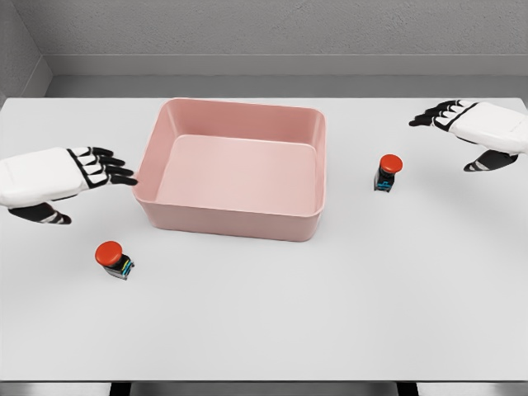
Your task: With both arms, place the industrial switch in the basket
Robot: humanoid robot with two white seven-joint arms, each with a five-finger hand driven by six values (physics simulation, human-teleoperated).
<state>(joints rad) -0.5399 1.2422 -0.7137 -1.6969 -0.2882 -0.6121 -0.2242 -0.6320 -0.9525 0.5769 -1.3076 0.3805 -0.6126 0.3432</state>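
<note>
Two red-capped switches flank a smooth pink rectangular basket; both hands' fingers extended, empty.

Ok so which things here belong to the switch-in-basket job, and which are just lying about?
Belongs to the job:
- pink basket, empty
- left switch, on the table
- right switch, on the table
- left hand, fingers open
- right hand, fingers open

Just lying about:
- nothing but the white table itself

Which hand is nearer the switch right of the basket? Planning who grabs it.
Right. The right hand hovers up-right of that switch; the left hand is beyond the basket.
</note>
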